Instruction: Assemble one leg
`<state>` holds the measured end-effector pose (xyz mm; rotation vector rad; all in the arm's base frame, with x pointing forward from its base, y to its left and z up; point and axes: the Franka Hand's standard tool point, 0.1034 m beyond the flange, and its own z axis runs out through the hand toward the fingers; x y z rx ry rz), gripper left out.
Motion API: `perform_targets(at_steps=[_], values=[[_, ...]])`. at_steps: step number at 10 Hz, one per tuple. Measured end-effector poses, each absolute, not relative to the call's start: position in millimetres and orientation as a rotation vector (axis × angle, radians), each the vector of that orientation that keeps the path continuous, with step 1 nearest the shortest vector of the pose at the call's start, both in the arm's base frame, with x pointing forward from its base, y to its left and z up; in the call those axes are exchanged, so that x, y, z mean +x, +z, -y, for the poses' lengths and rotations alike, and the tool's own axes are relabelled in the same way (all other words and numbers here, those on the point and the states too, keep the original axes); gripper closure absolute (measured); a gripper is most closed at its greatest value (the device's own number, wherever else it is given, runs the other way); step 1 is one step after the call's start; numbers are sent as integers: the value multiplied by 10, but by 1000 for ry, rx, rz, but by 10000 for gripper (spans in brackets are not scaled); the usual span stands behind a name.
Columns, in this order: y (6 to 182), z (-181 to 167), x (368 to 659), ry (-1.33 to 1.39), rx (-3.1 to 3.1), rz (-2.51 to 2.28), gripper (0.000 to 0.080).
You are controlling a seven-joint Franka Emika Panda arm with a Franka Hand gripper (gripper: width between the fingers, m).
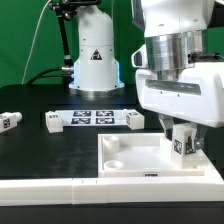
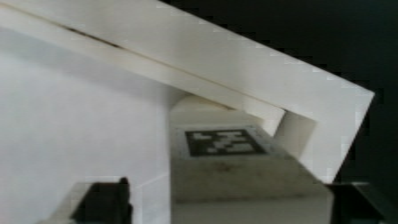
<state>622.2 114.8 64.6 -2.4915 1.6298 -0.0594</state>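
My gripper (image 1: 181, 142) points down over the near right corner of the white square tray (image 1: 130, 160). The leg (image 1: 181, 148), a small white post with a black-and-white tag, stands upright at that corner between my fingers. In the wrist view the leg (image 2: 226, 150) runs away from my gripper (image 2: 231, 208) with its tag facing the camera. The dark fingers (image 2: 103, 203) stand wide apart. One is close against the leg, and a pale gap shows at the other. The jaws look open around the leg. The tray's wall (image 2: 231, 70) crosses behind it.
Three more legs lie on the black table: one at the exterior view's left edge (image 1: 8, 121), and two (image 1: 52, 121) (image 1: 133, 120) at the ends of the marker board (image 1: 95, 117). The white robot base (image 1: 95, 60) stands behind.
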Motion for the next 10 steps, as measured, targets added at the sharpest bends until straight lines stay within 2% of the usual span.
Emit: perform_targets(at_steps=[1,2,3,10], values=[[645,-1139,6222,-70,-2560,-1527,240],[639,-1157,6216,-84,-2658,-1359,168],[629,-1182,6209,-91,-2716,-1246,155],[615,-1252,6202,-165,-3045,-242,151]])
